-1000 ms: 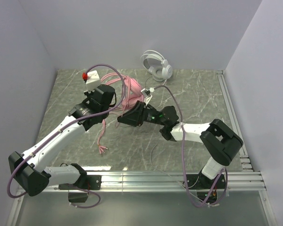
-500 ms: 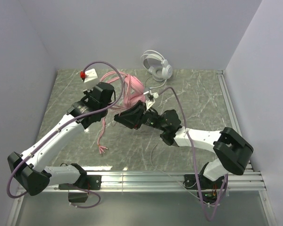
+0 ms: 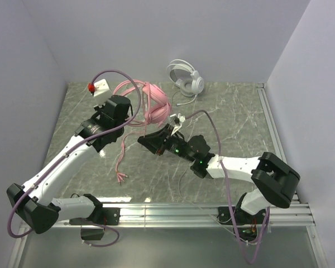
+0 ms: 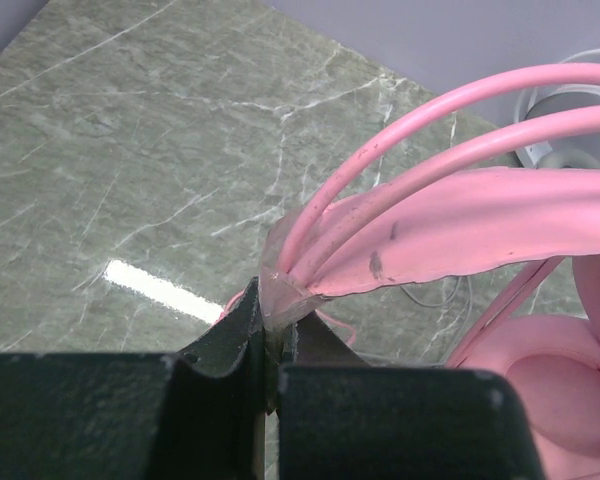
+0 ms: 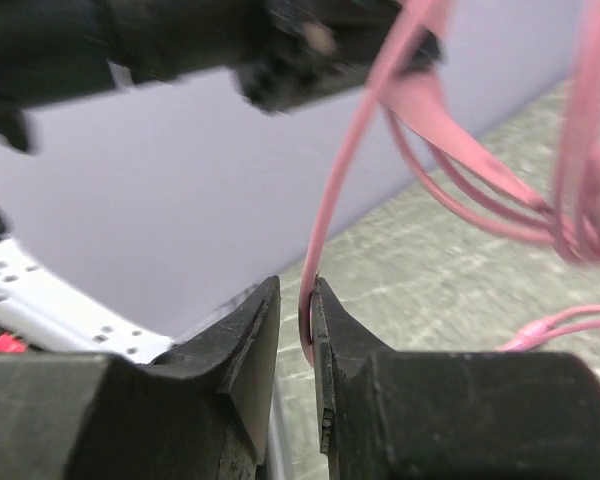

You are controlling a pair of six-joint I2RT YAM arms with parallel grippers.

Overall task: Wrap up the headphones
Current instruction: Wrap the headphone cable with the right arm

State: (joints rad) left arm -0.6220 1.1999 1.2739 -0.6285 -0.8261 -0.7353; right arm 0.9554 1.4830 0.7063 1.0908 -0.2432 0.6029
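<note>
Your left tool is clamped on one end of the band of the pink headphones; it is a thin hold, so any sideways tug could twist the headset out of it. Your right tool stands narrowly apart around the pink cable; the cable touches one finger but is not visibly pinched, so it may slide through instead of following a wrap. A hard pull from there would likely strain the cable where it meets the earcup. The slack hangs in loose loops between the two tools, and its free end trails on the counter near the left arm; it could snag on that arm. The pink headphones sit toward the back of the counter, between the tools; I cannot tell whether an earcup touches the surface. They look all pink, with a flat band, thin rods and padded round cups, and the cable is already partly wound. The white headphones rest against the back wall, close behind; a wide swing could knock them.
</note>
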